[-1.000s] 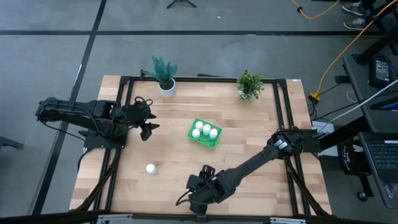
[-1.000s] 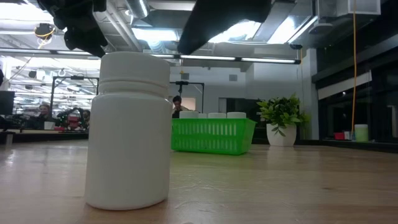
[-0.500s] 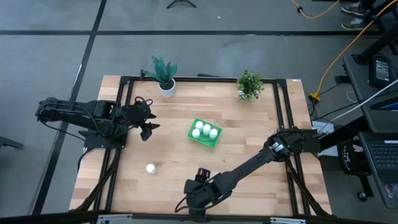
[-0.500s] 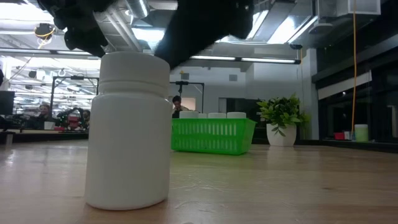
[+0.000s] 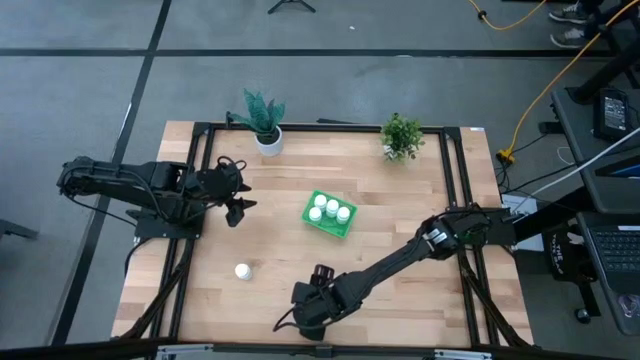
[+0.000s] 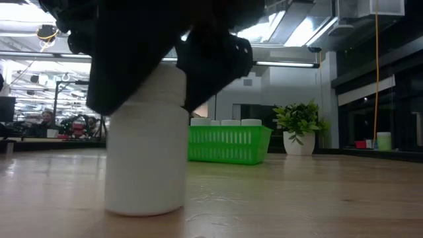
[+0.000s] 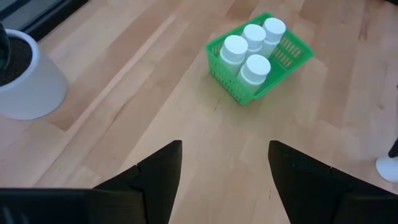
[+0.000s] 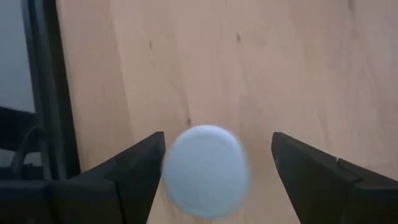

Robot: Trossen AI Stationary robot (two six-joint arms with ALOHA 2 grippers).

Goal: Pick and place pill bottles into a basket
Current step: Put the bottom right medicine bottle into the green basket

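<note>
A small white pill bottle (image 6: 147, 155) stands upright on the wooden table near its near edge. In the right wrist view its cap (image 8: 205, 171) shows from above. My right gripper (image 8: 217, 177) is open and low over it, one finger on either side of the cap; it also shows in the high view (image 5: 303, 318). Another bottle (image 5: 242, 271) stands alone on the table. The green basket (image 5: 330, 215) holds several upright bottles (image 7: 247, 50) at mid-table. My left gripper (image 7: 224, 180) is open and empty at the table's left, also seen in the high view (image 5: 240, 207). My right gripper comes from above, pointing down, with its fingers beside the cap of the near bottle. One finger (image 8: 140, 177) stands right against the cap's edge (image 8: 169, 171); whether it touches, I cannot tell. The bottle stands upright on the table.
A potted plant in a white pot (image 5: 263, 120) and a second one (image 5: 401, 135) stand at the far edge. Black frame rails (image 5: 196, 180) run along the table's left and right sides. People sit in the room behind (image 6: 46, 118).
My right gripper has moved toward the table's left and near edges and come down over the near bottle. In the low view the dark gripper now covers the bottle's top, and the bottle has slid a little across the table, still upright.
</note>
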